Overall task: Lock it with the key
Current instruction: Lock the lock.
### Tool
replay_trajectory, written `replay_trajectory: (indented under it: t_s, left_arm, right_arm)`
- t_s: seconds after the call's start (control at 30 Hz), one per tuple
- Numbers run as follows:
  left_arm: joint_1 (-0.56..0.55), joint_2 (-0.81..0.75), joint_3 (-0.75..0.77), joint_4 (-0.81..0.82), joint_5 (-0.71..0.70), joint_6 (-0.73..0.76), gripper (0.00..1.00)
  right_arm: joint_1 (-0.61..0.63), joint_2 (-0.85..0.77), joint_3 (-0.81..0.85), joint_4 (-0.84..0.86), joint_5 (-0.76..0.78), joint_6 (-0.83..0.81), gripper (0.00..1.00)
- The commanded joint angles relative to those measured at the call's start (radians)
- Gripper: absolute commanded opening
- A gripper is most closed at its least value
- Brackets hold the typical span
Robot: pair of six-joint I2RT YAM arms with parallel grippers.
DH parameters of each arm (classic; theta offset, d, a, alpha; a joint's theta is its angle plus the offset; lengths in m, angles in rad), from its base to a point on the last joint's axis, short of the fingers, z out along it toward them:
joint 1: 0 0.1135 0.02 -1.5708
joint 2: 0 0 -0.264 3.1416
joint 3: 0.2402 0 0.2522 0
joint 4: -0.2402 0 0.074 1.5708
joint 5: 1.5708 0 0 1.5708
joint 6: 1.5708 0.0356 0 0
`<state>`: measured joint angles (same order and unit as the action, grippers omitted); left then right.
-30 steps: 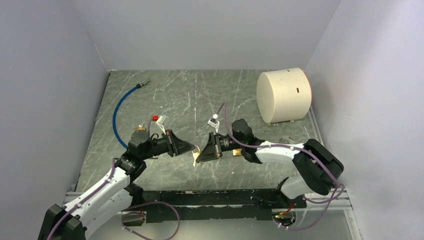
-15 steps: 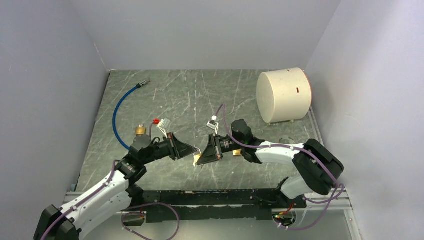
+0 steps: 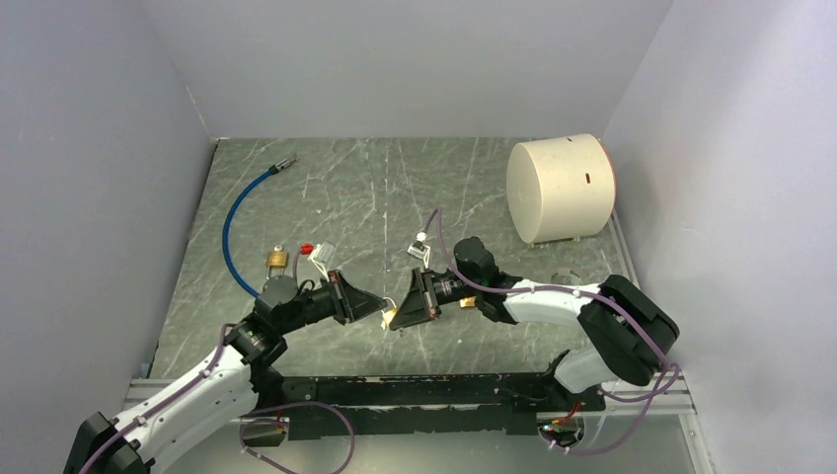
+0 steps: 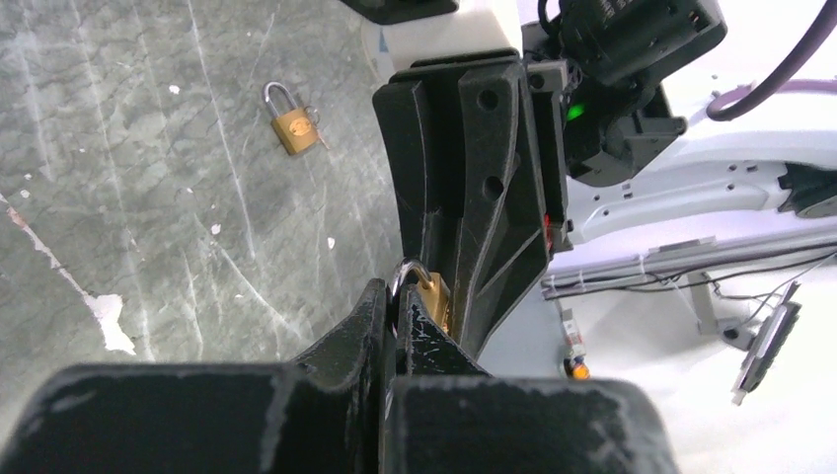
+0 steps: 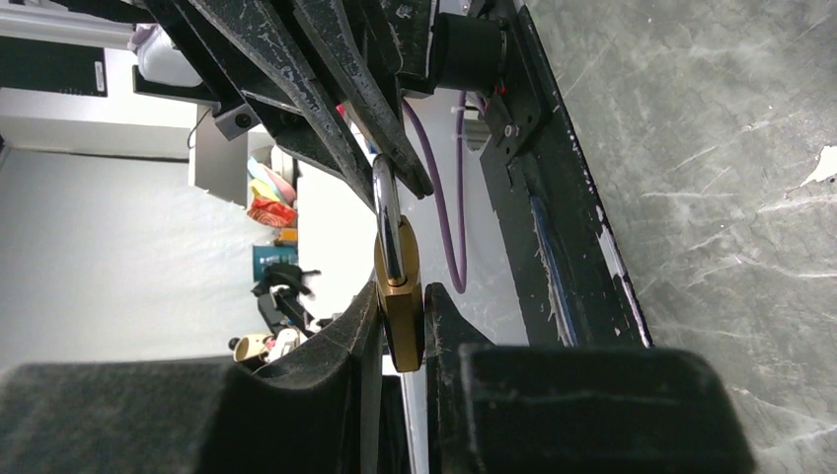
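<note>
The surface [image 3: 395, 178] is showing a grey, stone-like pattern with pale scratches and veins. At its far right corner a big white cylinder [image 3: 558, 188], smooth and matte, is lying on its side with one flat face turning toward the left. Along the far left edge a thin blue hose [image 3: 232, 222] with a metal tip is curving in an arc.

The two black-and-white arms are meeting above the middle of the near edge. The right end effector [image 5: 401, 326] is gripping the padlock [image 5: 399, 296] by its flat brass body, with a black finger pressing on each broad face. The padlock is hanging in the air over the surface. Its long axis is running almost level, from right to left in the top view, and the shiny steel shackle is pointing toward the left arm. The bottom end of the body is hiding between the fingers.

The left end effector [image 4: 392, 306] is fully closed, and its wedge-shaped tips are touching the top of the shackle; whether they are really pinching it, I cannot tell.

A second padlock [image 4: 293, 128], also brass with a steel shackle, is lying flat near the left edge of the surface, well apart from both end effectors.
</note>
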<state>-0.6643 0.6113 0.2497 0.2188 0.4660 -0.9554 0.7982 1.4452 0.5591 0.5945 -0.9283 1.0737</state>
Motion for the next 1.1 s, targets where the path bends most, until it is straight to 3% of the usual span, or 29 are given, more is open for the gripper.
replay_trajectory:
  t_s: [0.0,0.07,0.17,0.73,1.07]
  left_arm:
    - [-0.145,-0.012,-0.078,0.2,0.375,-0.175,0.03]
    - [-0.165,-0.009,-0.108,0.281,0.357,-0.195,0.03]
    - [-0.186,-0.016,-0.076,0.147,0.348,-0.136,0.03]
    - [-0.264,0.057,-0.068,0.235,0.326,-0.137,0.02]
    - [-0.277,0.03,-0.093,0.295,0.289,-0.167,0.03]
  right_arm:
    - [-0.06,0.014,0.108,0.164,0.429,0.026,0.0]
    - [-0.062,0.023,0.116,0.146,0.431,0.028,0.0]
    - [-0.061,0.033,0.117,0.162,0.426,0.035,0.0]
    - [-0.108,0.055,0.153,0.082,0.412,0.017,0.0]
    - [-0.137,0.108,0.137,0.222,0.359,0.071,0.0]
